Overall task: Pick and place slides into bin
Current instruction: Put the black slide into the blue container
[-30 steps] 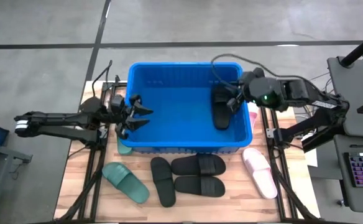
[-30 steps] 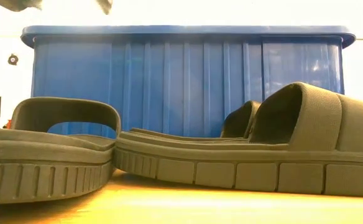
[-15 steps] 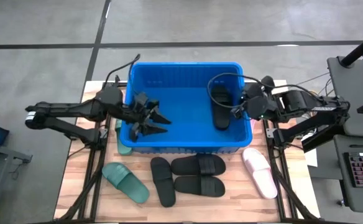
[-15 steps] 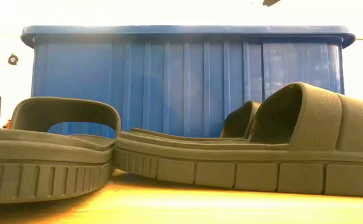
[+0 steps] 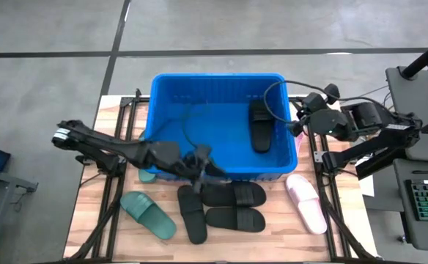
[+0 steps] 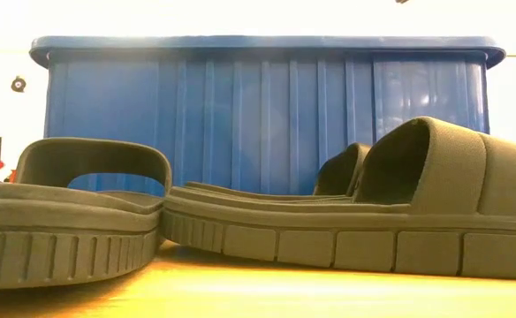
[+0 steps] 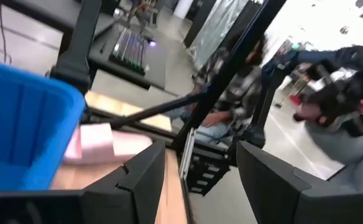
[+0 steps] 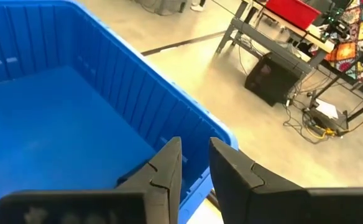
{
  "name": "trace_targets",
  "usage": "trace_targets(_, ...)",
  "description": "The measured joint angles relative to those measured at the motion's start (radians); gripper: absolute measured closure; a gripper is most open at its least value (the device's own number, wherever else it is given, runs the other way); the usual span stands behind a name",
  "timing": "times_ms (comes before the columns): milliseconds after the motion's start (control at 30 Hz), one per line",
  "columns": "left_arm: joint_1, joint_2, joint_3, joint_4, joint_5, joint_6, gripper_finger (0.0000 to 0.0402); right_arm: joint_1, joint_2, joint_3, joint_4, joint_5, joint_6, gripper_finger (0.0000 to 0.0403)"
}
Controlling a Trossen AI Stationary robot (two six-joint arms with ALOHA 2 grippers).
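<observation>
The left gripper [image 5: 205, 166], fingers apart and empty, hangs over the bin [image 5: 218, 170] front rim, the black slides [image 5: 233, 195] on the bench just beyond (nearer this arm), seemingly lying crosswise.

left gripper [image 5: 208, 167] gaping, empty; right gripper [image 8: 195, 160] narrowly parted
</observation>
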Motion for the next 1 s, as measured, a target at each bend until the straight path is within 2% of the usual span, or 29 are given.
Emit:
trace_targets(133,-0.039,0.059,0.024,-0.041,-0.071,-0.038,0.0217,0.000,-0.029,0.000,0.000,-0.001,-0.008,0.0335)
trace_targets(300,-0.071,0.135,0.025,-0.066,-0.121,-0.166,0.0217,0.000,-0.044,0.000,0.000,-0.010,-0.007,0.0328)
trace_targets(533,-0.100,0.243,0.025,-0.073,-0.122,-0.382,0.0217,0.000,-0.038,0.000,0.000,-0.015,-0.024,0.0324)
trace_targets(800,-0.123,0.331,0.045,-0.063,-0.128,-0.584,0.0217,0.000,-0.035,0.000,-0.002,-0.018,-0.034,0.0336)
trace_targets(1000,-0.138,0.390,0.044,-0.063,-0.184,-0.750,0.0217,0.000,-0.035,0.000,-0.005,-0.018,-0.034,0.0334)
